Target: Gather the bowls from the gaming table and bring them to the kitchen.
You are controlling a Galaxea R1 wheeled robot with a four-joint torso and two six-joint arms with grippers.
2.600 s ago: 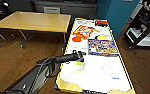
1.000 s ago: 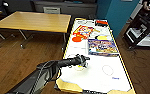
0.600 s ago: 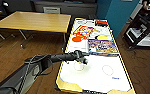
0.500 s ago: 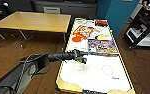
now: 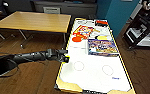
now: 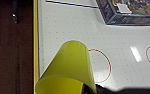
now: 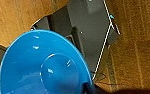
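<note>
Left tool (image 5: 65, 58) — at the left long edge of the gaming table's tabletop (image 5: 96, 75), closed on the yellow bowl (image 6: 68, 70). In the left wrist view the bowl sits clamped at its rim and tilted, its outer wall over the white perforated surface beside a red circle mark (image 6: 101, 66), with the yellow edge trim (image 6: 36, 42) just alongside. My right tool holds the blue bowl (image 7: 43, 65) by its rim, hollow side toward the camera, over the wooden floor (image 7: 138, 50) and a dark part of my own base; the tool's own fingers are hard to make out there.

Both bowls appear collected, so I judge the carry to the kitchen is what remains. To do it well — keep each rim pinch firm, bring the yellow bowl clear over the trim rather than dragging it across, and hold the left arm away from the board-game box (image 5: 102, 47) near the tabletop's middle.
</note>
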